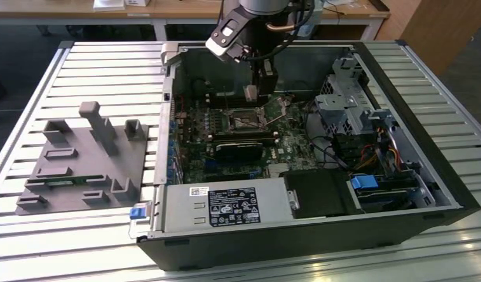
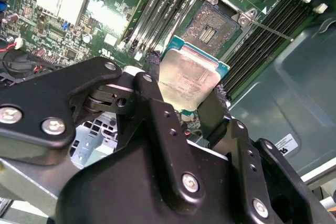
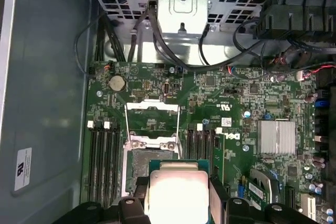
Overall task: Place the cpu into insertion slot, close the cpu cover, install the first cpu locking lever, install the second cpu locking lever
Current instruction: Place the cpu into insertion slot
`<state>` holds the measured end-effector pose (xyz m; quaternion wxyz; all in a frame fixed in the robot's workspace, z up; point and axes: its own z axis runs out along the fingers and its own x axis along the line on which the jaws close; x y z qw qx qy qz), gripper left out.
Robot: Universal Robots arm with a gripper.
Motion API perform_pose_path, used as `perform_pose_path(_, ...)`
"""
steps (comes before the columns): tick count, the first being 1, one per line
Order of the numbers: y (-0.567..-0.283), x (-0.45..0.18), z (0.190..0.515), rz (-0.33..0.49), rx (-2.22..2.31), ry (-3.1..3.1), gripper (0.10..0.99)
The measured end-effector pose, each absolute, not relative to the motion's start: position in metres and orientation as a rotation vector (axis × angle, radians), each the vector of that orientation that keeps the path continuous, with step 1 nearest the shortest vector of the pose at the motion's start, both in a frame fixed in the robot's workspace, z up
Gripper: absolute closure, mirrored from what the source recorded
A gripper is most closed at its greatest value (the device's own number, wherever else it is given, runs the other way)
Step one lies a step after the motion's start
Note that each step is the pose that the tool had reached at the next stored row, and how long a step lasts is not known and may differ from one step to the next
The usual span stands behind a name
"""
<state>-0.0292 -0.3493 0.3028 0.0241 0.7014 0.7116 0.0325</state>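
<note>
My gripper hangs inside the open computer case, shut on the cpu, a flat square chip with a pale silver face. In both wrist views a black finger presses each side of the chip. The insertion slot lies just beneath and slightly past the chip, its dark square centre uncovered. The cpu cover, a thin metal frame, stands swung open beyond the slot. A thin locking lever sticks out beside the slot. In the exterior view the slot is below the gripper.
A black rectangular module lies on the green board near the slot. The white-labelled grey power supply box fills the case's near corner. Drive cage and cables sit at the exterior view's right. A grey fixture rests outside on the slatted table.
</note>
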Motion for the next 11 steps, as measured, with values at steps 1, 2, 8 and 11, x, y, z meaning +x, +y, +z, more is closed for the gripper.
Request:
perform_pose_path(1,-0.3494,-0.0292,0.3026,0.100,2.170,2.202,0.549)
perform_pose_path(2,-0.3494,-0.0292,0.3025,0.100,2.170,2.202,0.549)
perform_pose_path(8,-0.3494,-0.0292,0.3020,0.101,2.171,2.202,0.549)
perform_pose_path(11,-0.3494,-0.0292,0.3019,0.101,2.171,2.201,0.549)
